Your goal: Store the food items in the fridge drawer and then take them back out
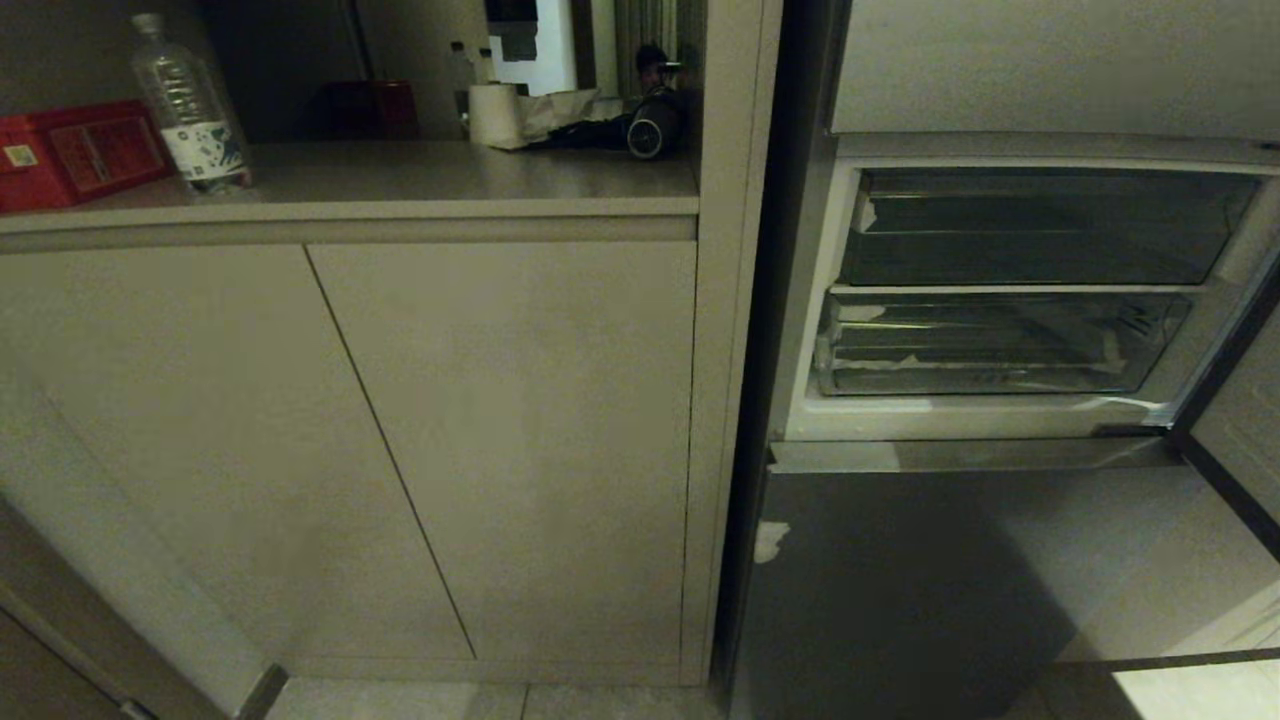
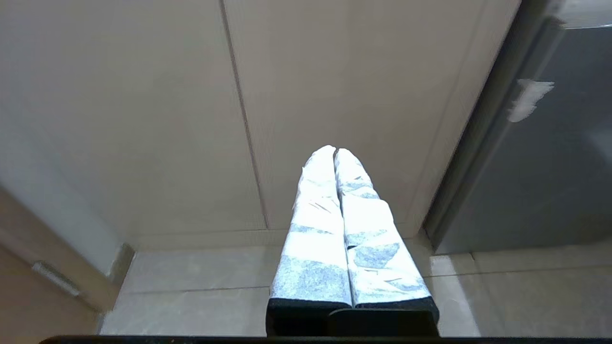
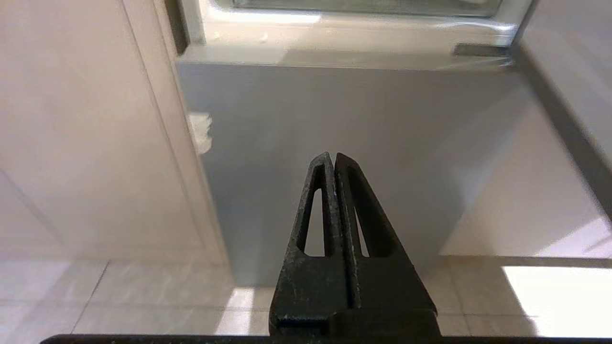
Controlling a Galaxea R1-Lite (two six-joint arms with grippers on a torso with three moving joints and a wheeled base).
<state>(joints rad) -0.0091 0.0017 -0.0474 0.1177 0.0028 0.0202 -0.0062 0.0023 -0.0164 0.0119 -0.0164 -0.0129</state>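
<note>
**Both arms low, grippers closed; fridge open with the drawer seated**

- Neither arm shows in the head view. Each is seen only through its own wrist camera.
- Left gripper (image 2: pixel 334 152): fingers wrapped in white tape, pressed together tip to tip, holding nothing. It points at the seam between the two beige cabinet doors (image 2: pixel 143 110), with the tiled floor (image 2: pixel 191 291) below it. It touches nothing.
- Right gripper (image 3: pixel 332 156): bare black fingers, also pressed together and empty. It points at the grey lower fridge door panel (image 3: pixel 334 110), clear of the surface. A scrap of white tape (image 3: pixel 201 131) sits on that panel near its left edge.
- Fridge drawer (image 1: pixel 990 345): in the head view at about 3 o'clock from frame centre, inside the open fridge compartment, the lower of two clear bins. The upper clear bin (image 1: pixel 1040 225) sits directly above it. Its long axis runs side to side across the fridge and its front lip faces the robot. It looks pushed in, its front about level with the white frame. White tape scraps show along its front. I cannot tell whether anything lies inside.
- Counter (image 1: pixel 400 180) at 10 to 11 o'clock carries a water bottle (image 1: pixel 190 110), a red box (image 1: pixel 75 155) beside it, and a paper roll (image 1: pixel 495 115) further back.
</note>
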